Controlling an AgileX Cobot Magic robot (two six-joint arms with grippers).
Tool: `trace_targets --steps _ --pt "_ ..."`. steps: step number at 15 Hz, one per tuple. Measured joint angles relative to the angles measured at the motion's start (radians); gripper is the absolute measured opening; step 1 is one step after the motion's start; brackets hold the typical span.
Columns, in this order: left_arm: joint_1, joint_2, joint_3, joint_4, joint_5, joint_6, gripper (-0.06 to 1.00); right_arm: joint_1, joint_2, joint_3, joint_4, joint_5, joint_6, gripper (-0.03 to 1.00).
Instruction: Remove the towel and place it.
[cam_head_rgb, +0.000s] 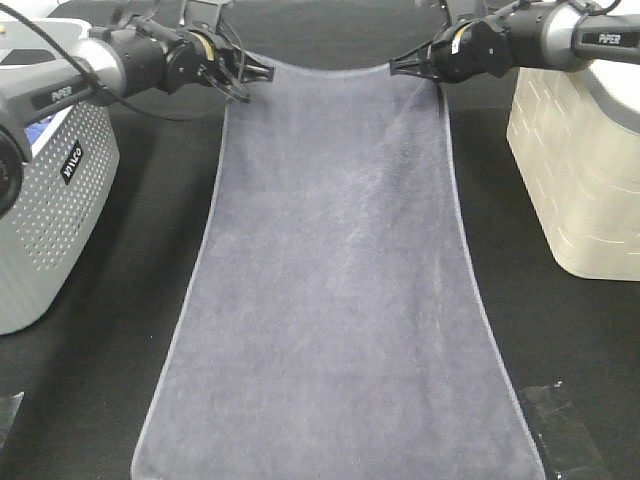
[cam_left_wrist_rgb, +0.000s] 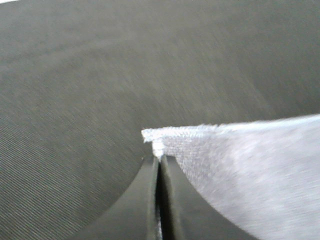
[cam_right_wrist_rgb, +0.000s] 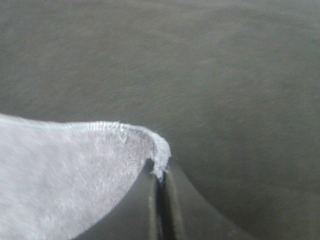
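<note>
The slate grey-blue towel (cam_head_rgb: 335, 290) is stretched out lengthwise, its far edge held up and the rest draping down toward the front of the dark table. My left gripper (cam_head_rgb: 250, 78) is shut on the towel's far left corner (cam_left_wrist_rgb: 155, 139). My right gripper (cam_head_rgb: 405, 68) is shut on the far right corner (cam_right_wrist_rgb: 159, 152). In both wrist views the black fingers (cam_left_wrist_rgb: 172, 200) (cam_right_wrist_rgb: 172, 205) are pressed together with the hemmed corner pinched between them.
A grey perforated basket (cam_head_rgb: 45, 215) stands at the left. A cream woven basket (cam_head_rgb: 580, 165) stands at the right. Black tape patches (cam_head_rgb: 565, 430) lie at the front right. The dark tabletop (cam_head_rgb: 130, 260) lies under everything.
</note>
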Motion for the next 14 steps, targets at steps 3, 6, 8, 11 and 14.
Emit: trace_targets --steps 3,6,8,11,14 --pt "0.036 0.004 0.0 0.001 -0.046 -0.056 0.0 -0.002 0.043 0.0 -0.002 -0.062 -0.002 0.0" --pt "0.04 0.043 0.0 0.005 -0.086 -0.062 0.0 -0.002 0.087 0.0 -0.004 -0.124 -0.004 0.0" --pt "0.04 0.08 0.0 0.006 -0.114 -0.062 0.0 -0.003 0.108 0.0 -0.004 -0.176 -0.005 0.0" --pt "0.039 0.118 0.001 0.007 -0.172 -0.062 0.0 -0.004 0.165 0.0 -0.004 -0.25 -0.063 0.0" --pt "0.039 0.128 0.0 0.008 -0.18 -0.062 0.0 -0.025 0.197 0.001 0.072 -0.299 -0.106 0.0"
